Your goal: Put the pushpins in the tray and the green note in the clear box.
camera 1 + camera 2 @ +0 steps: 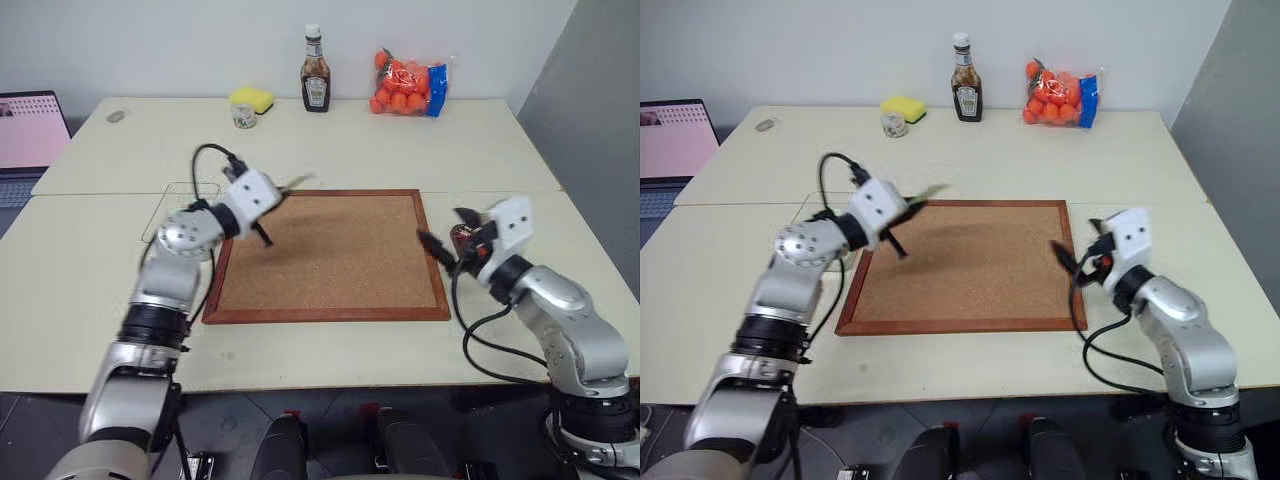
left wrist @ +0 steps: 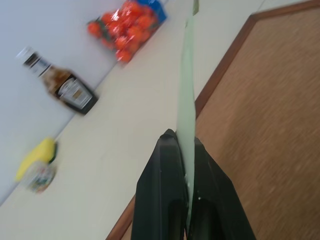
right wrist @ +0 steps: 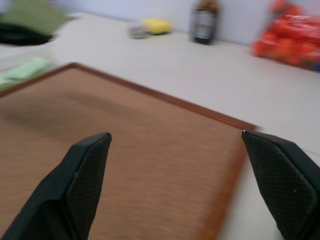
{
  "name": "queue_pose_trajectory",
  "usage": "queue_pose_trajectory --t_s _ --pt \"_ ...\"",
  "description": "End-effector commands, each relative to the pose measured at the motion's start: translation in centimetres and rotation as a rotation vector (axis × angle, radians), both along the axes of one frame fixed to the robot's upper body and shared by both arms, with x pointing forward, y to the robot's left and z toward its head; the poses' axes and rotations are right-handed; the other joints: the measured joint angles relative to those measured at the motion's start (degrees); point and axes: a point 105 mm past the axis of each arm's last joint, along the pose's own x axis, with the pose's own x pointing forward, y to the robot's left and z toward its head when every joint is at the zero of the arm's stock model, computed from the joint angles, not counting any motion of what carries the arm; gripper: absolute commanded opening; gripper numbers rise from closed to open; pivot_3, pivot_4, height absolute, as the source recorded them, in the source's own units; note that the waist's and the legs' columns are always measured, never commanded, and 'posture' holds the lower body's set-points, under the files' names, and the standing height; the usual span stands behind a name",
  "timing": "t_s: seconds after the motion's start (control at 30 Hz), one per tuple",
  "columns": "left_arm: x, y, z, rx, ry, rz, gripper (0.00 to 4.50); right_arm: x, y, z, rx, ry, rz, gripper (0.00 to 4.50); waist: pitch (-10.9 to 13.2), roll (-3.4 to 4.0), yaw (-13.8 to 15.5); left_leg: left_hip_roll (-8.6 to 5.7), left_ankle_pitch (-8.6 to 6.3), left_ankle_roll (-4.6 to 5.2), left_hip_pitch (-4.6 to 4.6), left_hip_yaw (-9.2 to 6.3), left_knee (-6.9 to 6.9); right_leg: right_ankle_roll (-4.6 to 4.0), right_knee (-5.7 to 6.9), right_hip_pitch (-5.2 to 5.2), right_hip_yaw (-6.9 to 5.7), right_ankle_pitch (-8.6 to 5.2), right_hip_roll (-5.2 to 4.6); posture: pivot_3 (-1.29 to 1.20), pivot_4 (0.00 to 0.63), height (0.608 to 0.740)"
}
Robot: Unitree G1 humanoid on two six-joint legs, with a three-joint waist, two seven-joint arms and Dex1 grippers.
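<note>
One clear plastic box (image 1: 180,205) sat on the bench (image 1: 400,150); the left pincer (image 2: 186,150) pinched a thin pale-green paper note (image 2: 187,95) edge-on, while the right pincer (image 3: 175,145) stood spread.

The left pincer (image 2: 186,165) pinches the green note (image 2: 186,105) edge-on above the corkboard (image 2: 260,115).

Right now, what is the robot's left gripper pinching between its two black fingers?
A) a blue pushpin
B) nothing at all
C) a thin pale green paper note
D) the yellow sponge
C: in the left wrist view the left gripper has its fingers closed on the edge of the green note, a thin pale green sheet sticking out over the corkboard's wooden frame.
</note>
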Motion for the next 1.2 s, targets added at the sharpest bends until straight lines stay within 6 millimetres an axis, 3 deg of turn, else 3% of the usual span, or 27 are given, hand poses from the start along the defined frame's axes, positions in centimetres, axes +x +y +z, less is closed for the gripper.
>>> queue_pose_trajectory --t_s 0.03,0.23,0.37,0.6,0.9,1.2 --pt "-0.3 3.9 2.2 -0.014 -0.028 0.148 0.00 -1.2 5.1 2.9 -0.014 -0.073 0.270 4.43 0.01 -0.02 0.05 -0.01 0.00 0.00 -0.01 -0.02 0.00 0.01 -0.02 0.01 -0.02 0.01 -0.02 0.00 0.150 0.740" --pt "-0.4 8.8 1.1 -0.102 0.085 0.384 0.00 0.0 9.9 4.6 0.021 -0.002 0.442 4.43 0.03 -0.05 0.34 0.04 0.00 0.00 -0.08 -0.07 -0.02 -0.01 -0.01 -0.11 -0.04 0.00 0.00 0.00 0.150 0.740" --pt "-0.8 10.3 -0.1 -0.177 0.176 0.478 0.00 0.6 11.2 4.5 -0.011 0.022 0.490 4.43 0.03 -0.05 0.65 -0.01 0.00 0.00 -0.15 -0.06 -0.01 -0.05 0.00 -0.16 -0.05 0.02 -0.08 0.00 0.150 0.740" --pt "-1.4 11.4 -0.6 -0.248 0.203 0.566 0.00 0.4 12.2 3.4 -0.073 0.025 0.532 4.43 0.07 -0.12 0.52 0.00 0.00 0.00 -0.24 -0.08 -0.01 -0.11 0.04 -0.27 -0.02 0.06 -0.12 0.00 0.150 0.740" --pt "-1.2 11.2 0.6 -0.381 0.182 0.616 1.59 0.5 12.1 3.4 -0.043 0.021 0.500 4.50 0.07 -0.13 0.50 0.01 0.00 -0.01 -0.25 -0.09 0.00 -0.12 0.07 -0.29 -0.01 0.07 -0.11 0.00 0.150 0.740" --pt "-0.9 9.7 2.3 -0.493 0.158 0.609 3.34 0.7 11.4 3.5 -0.023 0.019 0.460 4.50 0.07 -0.14 0.51 0.00 0.01 -0.01 -0.25 -0.10 0.00 -0.20 0.08 -0.29 -0.01 0.12 -0.11 0.00 0.150 0.740"
